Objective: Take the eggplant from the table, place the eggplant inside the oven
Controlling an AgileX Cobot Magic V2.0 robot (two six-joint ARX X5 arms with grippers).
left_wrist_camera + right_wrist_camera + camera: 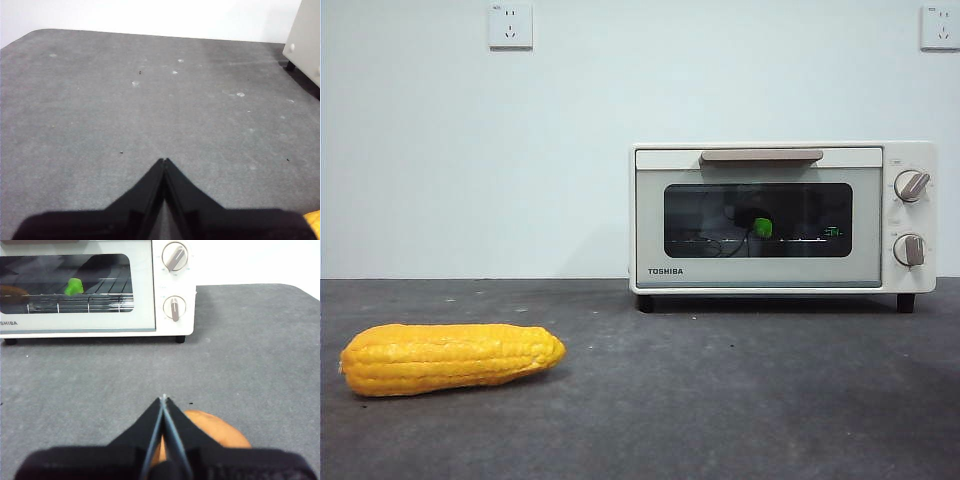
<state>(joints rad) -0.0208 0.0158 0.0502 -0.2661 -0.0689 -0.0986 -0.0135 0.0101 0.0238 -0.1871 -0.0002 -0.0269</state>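
The cream-white oven [782, 215] stands at the back right of the table [720, 400] with its door closed. Through the dark glass I see the eggplant's bright green cap [762, 227] on the rack; its purple body is hard to make out. In the right wrist view the oven [145, 290] faces me and the green cap [74, 287] shows behind the glass. My right gripper [164, 398] is shut on nothing, well back from the oven. My left gripper [164, 160] is shut too, over bare table [150, 100]. Neither arm shows in the front view.
A yellow corn cob [450, 357] lies on the table at the front left; a sliver of it [313, 221] shows beside my left gripper. A rounded orange-brown object [220, 435] lies under my right gripper. The oven's side and a foot [302, 45] edge the left wrist view.
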